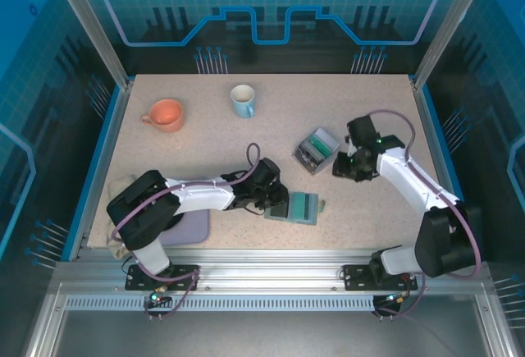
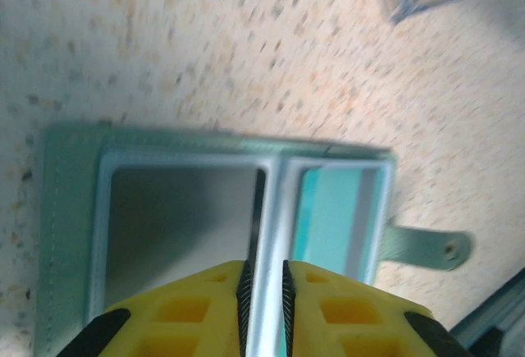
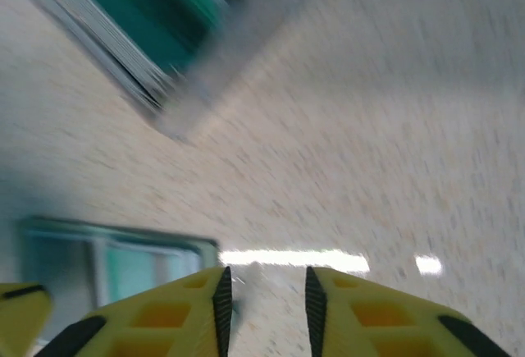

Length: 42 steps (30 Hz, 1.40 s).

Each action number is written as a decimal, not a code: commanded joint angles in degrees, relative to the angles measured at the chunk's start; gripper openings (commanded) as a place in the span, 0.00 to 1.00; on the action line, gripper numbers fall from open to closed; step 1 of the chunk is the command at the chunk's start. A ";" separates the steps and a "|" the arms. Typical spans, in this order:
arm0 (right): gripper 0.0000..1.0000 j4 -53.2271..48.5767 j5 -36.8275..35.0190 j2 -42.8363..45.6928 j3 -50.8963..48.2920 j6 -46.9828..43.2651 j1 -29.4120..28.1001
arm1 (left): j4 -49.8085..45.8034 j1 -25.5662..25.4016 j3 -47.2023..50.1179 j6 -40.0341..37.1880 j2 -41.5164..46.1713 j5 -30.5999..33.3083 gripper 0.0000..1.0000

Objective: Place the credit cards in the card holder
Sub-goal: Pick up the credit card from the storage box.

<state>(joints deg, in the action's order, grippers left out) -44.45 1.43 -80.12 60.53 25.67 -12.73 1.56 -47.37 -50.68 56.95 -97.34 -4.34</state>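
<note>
The sage-green card holder (image 1: pixel 294 208) lies open and flat at the desk's (image 1: pixel 369 111) front centre, a teal credit card (image 2: pixel 332 217) in one pocket. More credit cards (image 3: pixel 139 12) sit stacked in a clear box (image 1: pixel 316 150).

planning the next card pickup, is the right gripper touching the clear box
Apart. The right wrist view shows bare table between the right gripper and the clear box; its jaws stand open with nothing between them.

card holder (image 1: pixel 297 208): flat on the table (image 1: pixel 369 102), near middle.
box (image 1: pixel 330 138): beyond it to the right, apart; credit cards (image 1: pixel 312 155) inside.
mug (image 1: pixel 243 100): far middle; cup (image 1: pixel 164 115) to its left.
left claw (image 1: pixel 277 201): over the card holder's middle divider.
right claw (image 1: pixel 346 170): just right of the box.
</note>
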 commanded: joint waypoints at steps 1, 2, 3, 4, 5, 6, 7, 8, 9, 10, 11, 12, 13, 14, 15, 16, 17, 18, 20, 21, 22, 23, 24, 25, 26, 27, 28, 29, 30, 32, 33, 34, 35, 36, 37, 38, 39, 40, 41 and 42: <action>0.27 1.87 8.27 -5.16 7.62 -11.66 -0.14 | -0.31 2.35 -2.91 -0.08 2.37 -2.89 0.24; 0.26 0.91 7.92 -7.47 9.86 -13.20 -0.75 | -0.36 2.88 -3.23 0.02 2.57 -3.24 0.25; 0.26 -0.10 8.02 -9.39 12.46 -15.48 -1.43 | -0.50 3.51 -3.58 0.24 2.74 -3.67 0.27; 0.26 -1.00 6.79 -11.18 14.27 -16.60 -1.96 | -0.51 3.96 -3.75 0.52 2.89 -4.19 0.28; 0.26 -2.01 4.75 -13.12 16.26 -17.50 -2.57 | -0.26 4.70 -3.60 0.90 3.08 -4.73 0.28; 0.27 -2.55 3.50 -14.82 17.94 -18.43 -3.05 | -0.02 5.28 -3.47 1.23 3.43 -5.02 0.30; 0.28 -2.82 2.44 -16.06 19.06 -19.00 -3.34 | -0.04 5.69 -3.25 1.45 3.76 -5.06 0.31; 0.29 -3.26 1.43 -17.48 20.29 -19.43 -3.52 | -0.18 6.13 -3.04 1.63 4.15 -5.07 0.32; 0.30 -3.37 1.06 -18.96 21.32 -19.96 -3.69 | -0.34 6.56 -2.78 1.59 4.62 -5.07 0.33; 0.31 -3.41 0.86 -19.99 21.99 -20.35 -3.78 | -0.49 6.93 -2.47 1.70 5.00 -4.98 0.33; 0.32 -3.92 0.43 -21.20 22.97 -20.92 -4.07 | -0.70 7.26 -2.07 1.68 5.43 -4.98 0.34; 0.33 -4.32 -0.12 -22.28 23.93 -21.41 -4.38 | -0.76 7.50 -1.73 1.76 5.79 -4.89 0.36; 0.34 -4.57 -0.68 -23.09 24.48 -21.83 -4.78 | -0.83 7.65 -1.34 1.76 6.09 -4.89 0.36; 0.35 -4.93 -0.90 -24.11 25.17 -22.26 -5.13 | -1.00 7.83 -1.04 1.83 6.32 -4.89 0.36; 0.35 -5.24 -1.32 -25.06 25.75 -22.42 -5.48 | -1.20 7.98 -0.76 1.76 6.54 -4.85 0.37; 0.35 -5.17 -2.22 -25.72 26.10 -22.44 -5.72 | -1.31 8.10 -0.60 1.76 6.59 -4.89 0.37; 0.35 -5.21 -3.05 -26.60 26.38 -22.59 -6.13 | -1.40 8.10 -0.38 1.77 6.65 -4.93 0.37; 0.35 -5.30 -3.35 -27.31 26.78 -22.60 -6.29 | -1.39 8.17 -0.18 1.89 6.80 -4.97 0.37; 0.35 -5.30 -4.65 -28.41 27.49 -22.50 -6.62 | -1.46 8.23 0.03 1.90 6.88 -5.03 0.37; 0.35 -5.47 -5.45 -29.06 28.00 -22.55 -6.69 | -1.43 8.26 0.05 1.85 6.98 -4.98 0.38; 0.35 -5.64 -5.92 -29.63 28.35 -22.60 -6.82 | -1.53 8.33 0.05 1.78 6.93 -5.06 0.38; 0.35 -5.73 -6.17 -30.20 28.70 -22.70 -6.93 | -1.63 8.37 0.01 1.70 6.92 -5.08 0.38; 0.35 -6.02 -6.03 -30.82 29.18 -22.81 -6.95 | -1.73 8.44 0.04 1.70 6.92 -5.15 0.38; 0.35 -6.20 -5.84 -31.38 29.49 -22.93 -7.03 | -1.82 8.53 0.05 1.71 6.95 -5.15 0.38; 0.34 -6.27 -5.97 -31.95 29.79 -22.90 -7.08 | -1.74 8.60 0.05 1.62 6.94 -5.14 0.38; 0.32 -6.40 -6.08 -32.40 29.97 -22.99 -7.22 | -1.84 8.66 0.05 1.64 6.95 -5.14 0.38; 0.32 -6.44 -6.05 -32.77 30.03 -23.00 -7.20 | -1.89 8.75 0.01 1.65 6.98 -5.13 0.38; 0.31 -6.43 -6.21 -33.04 30.08 -22.96 -7.30 | -1.97 8.72 0.00 1.65 7.07 -5.12 0.38; 0.29 -6.54 -6.39 -33.36 30.17 -22.95 -7.29 | -2.03 8.76 0.09 1.50 7.02 -5.05 0.38; 0.25 -7.01 -7.33 -33.68 30.51 -22.99 -7.37 | -2.17 8.71 0.23 1.50 7.16 -5.07 0.38; 0.22 -7.14 -8.09 -33.57 30.66 -23.04 -7.55 | -2.18 8.78 0.25 1.43 7.25 -5.11 0.38; 0.20 -6.81 -8.37 -32.98 30.41 -23.20 -7.61 | -2.33 8.86 0.25 1.34 7.29 -4.99 0.38; 0.19 -6.67 -8.22 -32.37 30.24 -23.50 -7.68 | -2.53 8.83 0.28 1.24 7.26 -4.97 0.38; 0.17 -6.70 -8.31 -31.82 30.22 -23.56 -7.77 | -2.63 8.81 0.24 1.24 7.38 -4.90 0.38; 0.15 -6.94 -8.66 -31.48 30.37 -23.56 -7.83 | -2.71 8.86 0.30 1.21 7.36 -4.89 0.38; 0.15 -7.37 -8.96 -31.09 30.53 -23.70 -7.83 | -2.86 8.81 0.32 1.08 7.51 -4.83 0.38; 0.14 -7.94 -9.30 -30.79 30.80 -23.78 -7.91 | -2.94 8.82 0.39 1.10 7.52 -4.80 0.38; 0.11 -8.36 -9.64 -30.40 30.84 -24.11 -8.07 | -3.01 8.89 0.40 0.98 7.57 -4.88 0.38; 0.09 -8.42 -9.80 -29.84 30.79 -24.36 -8.16 | -2.97 8.96 0.40 0.97 7.55 -4.85 0.38; 0.09 -8.55 -10.10 -29.41 30.75 -24.42 -8.25 | -3.10 8.95 0.39 0.89 7.60 -4.85 0.38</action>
<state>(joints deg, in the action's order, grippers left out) -50.41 -7.31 -112.68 89.69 2.11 -20.21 0.19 -39.09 -51.22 58.48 -91.44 -8.45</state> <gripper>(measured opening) 0.092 0.378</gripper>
